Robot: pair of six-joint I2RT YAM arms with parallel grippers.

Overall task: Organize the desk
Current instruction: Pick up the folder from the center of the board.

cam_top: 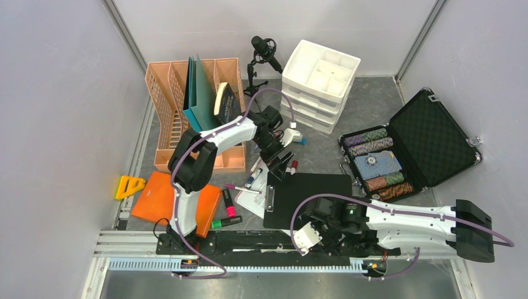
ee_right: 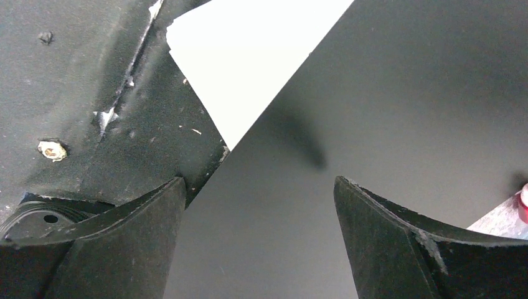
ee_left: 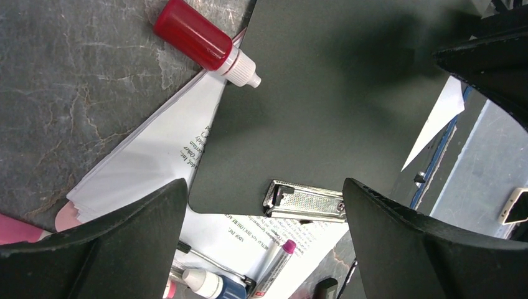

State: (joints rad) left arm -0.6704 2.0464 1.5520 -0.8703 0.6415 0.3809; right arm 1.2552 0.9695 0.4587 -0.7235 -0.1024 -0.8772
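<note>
Grey desk [cam_top: 373,106] with clipboard [cam_top: 311,196], orange folder [cam_top: 155,199], case [cam_top: 429,137]

A lab test cell is probably shown: the desk [cam_top: 373,106] is enclosed by plain grey walls [cam_top: 56,124] and aluminium rails [cam_top: 249,265].

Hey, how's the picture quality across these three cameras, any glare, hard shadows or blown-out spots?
Top external view: light is even and soft, the desk is sharp, and shadows are faint. Left wrist view: the metal clip glints, and a soft shadow falls on the black clipboard. Right wrist view: the white paper is blown out and featureless, and a blurred shadow streak crosses the clipboard.
</note>
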